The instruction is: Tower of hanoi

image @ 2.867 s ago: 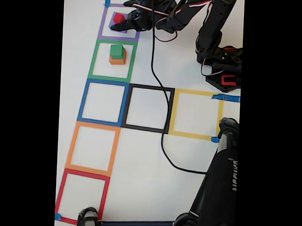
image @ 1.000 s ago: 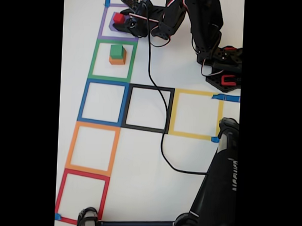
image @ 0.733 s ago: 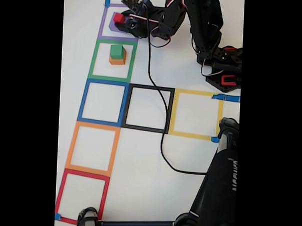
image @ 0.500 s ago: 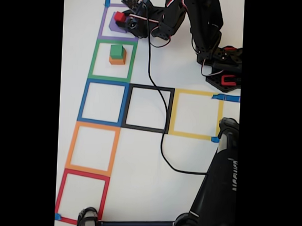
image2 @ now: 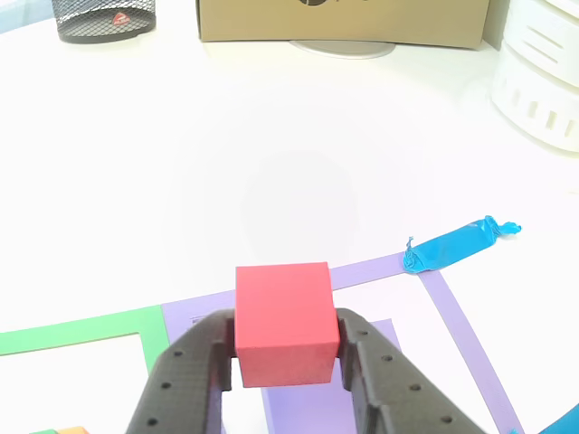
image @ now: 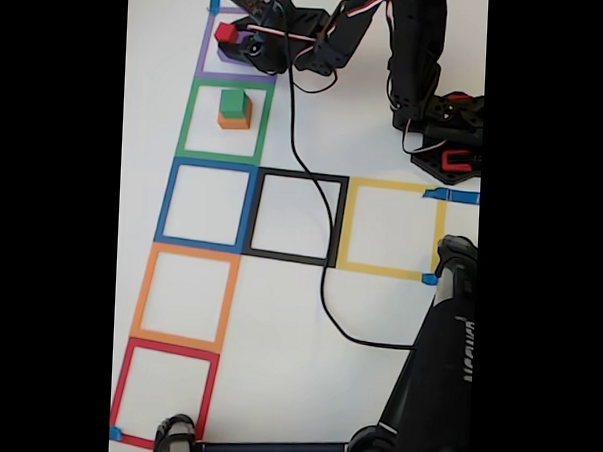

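Since half a second ago my gripper (image2: pixel 286 348) has carried the red cube (image2: pixel 286 321) up and a little left, off the purple block (image: pixel 232 53) under it. Both fingers (image2: pixel 194 362) press its sides, closed tight on it above the purple square (image: pixel 203 52). Next door, the green cube (image: pixel 234 103) sits on the orange block (image: pixel 232 121) inside the green square (image: pixel 189 116).

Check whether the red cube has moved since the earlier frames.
Yes. In the fixed view the red cube, clamped in the pincer, has shifted up and slightly left against the purple tape square, off the purple block it sat on.
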Tool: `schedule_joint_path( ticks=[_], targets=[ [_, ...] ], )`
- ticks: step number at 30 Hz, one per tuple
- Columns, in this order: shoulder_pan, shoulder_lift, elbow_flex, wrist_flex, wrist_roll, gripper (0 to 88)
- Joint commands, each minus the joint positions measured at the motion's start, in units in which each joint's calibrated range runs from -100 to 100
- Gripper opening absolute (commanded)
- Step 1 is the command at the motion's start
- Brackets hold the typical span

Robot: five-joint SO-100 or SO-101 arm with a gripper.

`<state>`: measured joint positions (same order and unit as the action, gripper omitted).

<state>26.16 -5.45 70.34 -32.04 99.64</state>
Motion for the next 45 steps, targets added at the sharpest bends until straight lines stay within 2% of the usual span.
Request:
schedule_joint_path(
  ticks=[1, 7, 15, 21, 25, 29, 33, 37, 45],
  targets=[
    [-1.32, -14.54, -3.16, 16.82, 0.36, 1.4],
    [-3.62, -28.18, -17.43, 49.45, 0.36, 1.9],
    [-9.47, -31.66, -49.34, 89.45, 0.36, 2.0],
    [-14.17, -31.58, -67.89, 108.16, 0.36, 2.0],
    [-16.47, -34.80, -70.43, 114.39, 0.36, 2.0],
    [-17.91, -39.81, -64.34, 116.01, 0.36, 2.1],
    [-19.16, -46.75, -49.34, 108.32, 0.36, 2.5],
    [-20.69, -49.82, -35.52, 97.31, 0.36, 2.5],
    [-22.03, -46.59, -11.16, 63.46, 0.36, 3.2]
  ],
)
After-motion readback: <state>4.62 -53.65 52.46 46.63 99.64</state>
